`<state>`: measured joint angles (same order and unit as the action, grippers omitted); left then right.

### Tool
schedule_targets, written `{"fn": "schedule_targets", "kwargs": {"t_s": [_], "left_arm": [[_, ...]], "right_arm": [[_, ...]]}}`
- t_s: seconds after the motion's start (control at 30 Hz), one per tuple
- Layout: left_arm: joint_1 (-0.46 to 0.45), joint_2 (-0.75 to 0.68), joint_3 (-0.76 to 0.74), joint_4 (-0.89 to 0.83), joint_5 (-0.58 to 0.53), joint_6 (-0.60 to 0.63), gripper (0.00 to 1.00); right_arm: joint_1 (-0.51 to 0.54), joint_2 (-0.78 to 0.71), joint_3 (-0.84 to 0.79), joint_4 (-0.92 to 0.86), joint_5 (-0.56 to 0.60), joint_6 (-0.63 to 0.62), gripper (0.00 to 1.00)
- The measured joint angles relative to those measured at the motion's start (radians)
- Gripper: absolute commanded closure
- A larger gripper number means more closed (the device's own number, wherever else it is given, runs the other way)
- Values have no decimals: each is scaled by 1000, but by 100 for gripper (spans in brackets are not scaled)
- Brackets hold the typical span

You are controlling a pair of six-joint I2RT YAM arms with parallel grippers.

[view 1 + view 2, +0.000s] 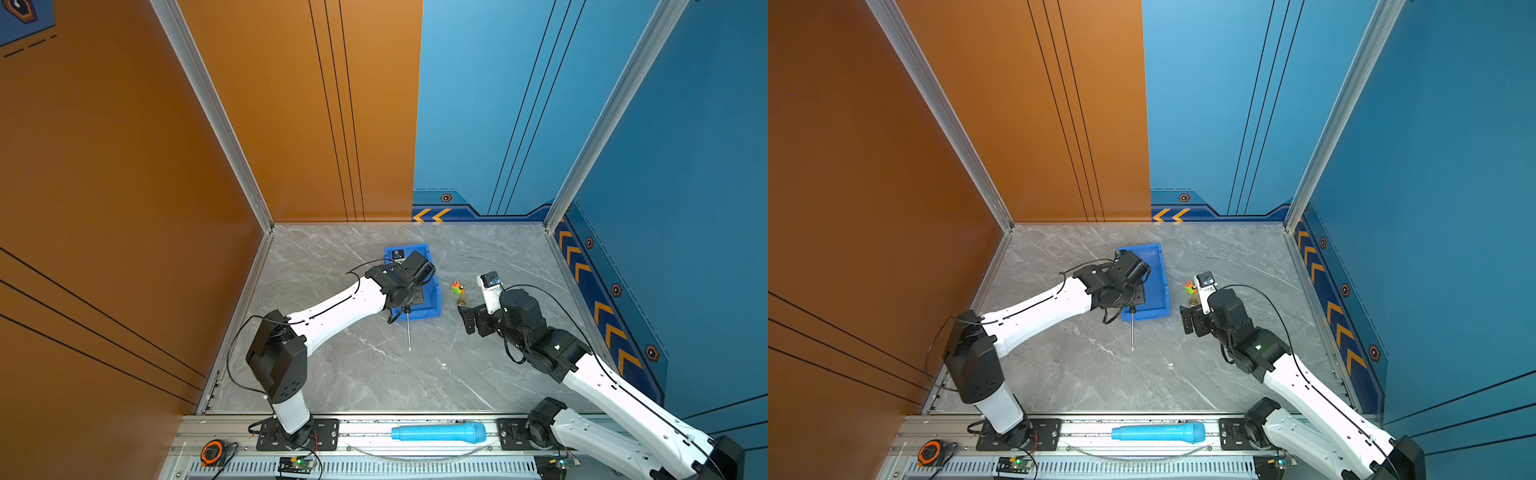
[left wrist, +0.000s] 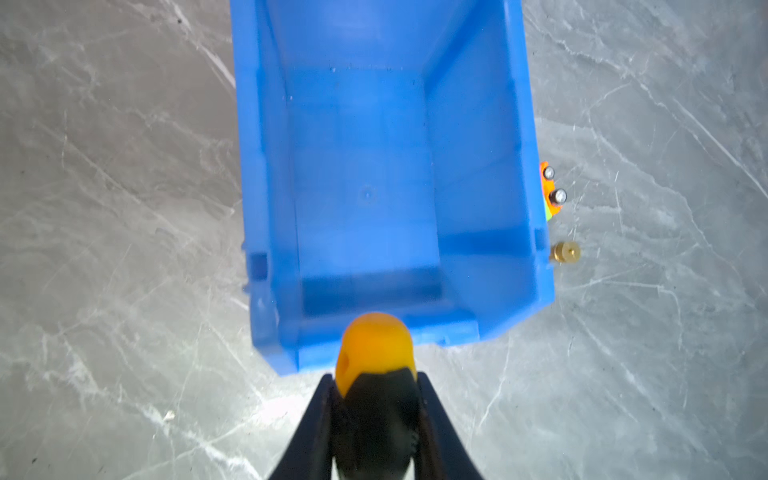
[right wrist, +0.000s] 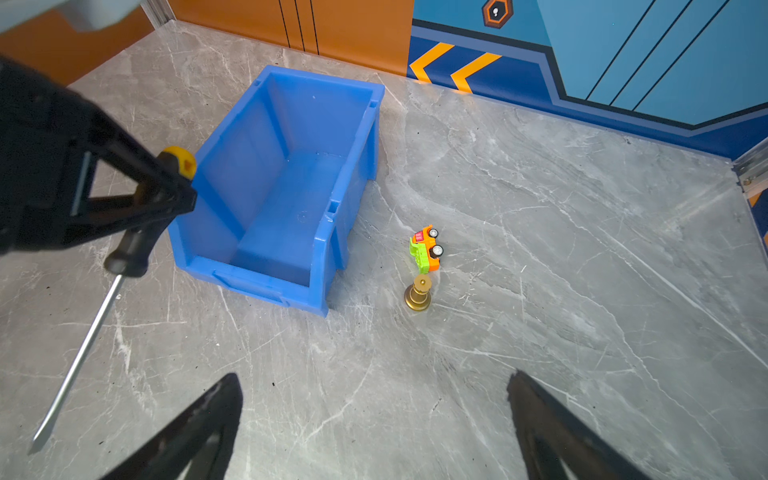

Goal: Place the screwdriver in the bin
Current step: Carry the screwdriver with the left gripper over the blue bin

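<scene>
1. The left end effector (image 2: pixel 374 386) is clamped on the black handle of the screwdriver (image 3: pixel 126 253), one finger on each side just below the orange-yellow cap
2. The screwdriver is held off the tabletop (image 3: pixel 561 257) and outside the bin (image 3: pixel 320 266). Its cap is by the bin's low front lip and its shaft slants down toward the near edge. I cannot tell whether the tip touches the tabletop
3. In the left wrist view the handle hides the shaft. In both top views the left wrist covers the handle and part of the bin, so only the thin shaft shows
4. The right end effector (image 3: pixel 374 376) hangs open toward the right edge with nothing between its fingers, which the right wrist view cuts off
5. The bin stands toward the middle of the far edge
6. A toy truck (image 3: pixel 426 249) lies on its side with a brass fitting (image 3: pixel 419 295) upright just beside it, both between the bin and the right end effector. In the left wrist view the bin wall half hides the truck
7. A light-blue microphone (image 1: pixel 438 432) lies on the rail along the near edge, between the arm bases
8. Count: two end effectors, one screwdriver, one bin, one truck, one fitting, one microphone
</scene>
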<state>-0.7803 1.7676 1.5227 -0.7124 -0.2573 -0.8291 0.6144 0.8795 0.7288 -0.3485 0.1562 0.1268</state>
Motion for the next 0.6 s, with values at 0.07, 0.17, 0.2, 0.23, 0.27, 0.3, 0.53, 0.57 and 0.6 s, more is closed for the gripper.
{"fn": "schedule_targets", "kwargs": {"t_s": [0.07, 0.17, 0.2, 0.23, 0.27, 0.3, 0.53, 0.57, 0.6], "left_arm": [[31, 66, 74, -6, 7, 21, 99], [77, 165, 184, -10, 23, 48, 100], [92, 198, 220, -10, 26, 55, 99], [103, 223, 249, -10, 31, 59, 99], [116, 252, 280, -10, 34, 65, 99], [128, 280, 308, -11, 37, 67, 99], [181, 422, 448, -16, 60, 75, 98], [185, 438, 466, -16, 61, 77, 98], [187, 453, 482, -17, 61, 80, 98]], "right_arm": [[-3, 5, 1, 0, 0, 0, 0], [-7, 21, 11, -1, 0, 0, 0], [-8, 29, 18, -2, 0, 0, 0], [-8, 35, 23, -2, 1, 0, 0], [-9, 41, 28, -2, 1, 0, 0], [-9, 46, 33, -2, 2, 0, 0], [-13, 85, 66, -3, 13, 0, 0], [-13, 93, 71, -3, 16, 0, 0], [-13, 101, 73, -3, 21, 0, 0]]}}
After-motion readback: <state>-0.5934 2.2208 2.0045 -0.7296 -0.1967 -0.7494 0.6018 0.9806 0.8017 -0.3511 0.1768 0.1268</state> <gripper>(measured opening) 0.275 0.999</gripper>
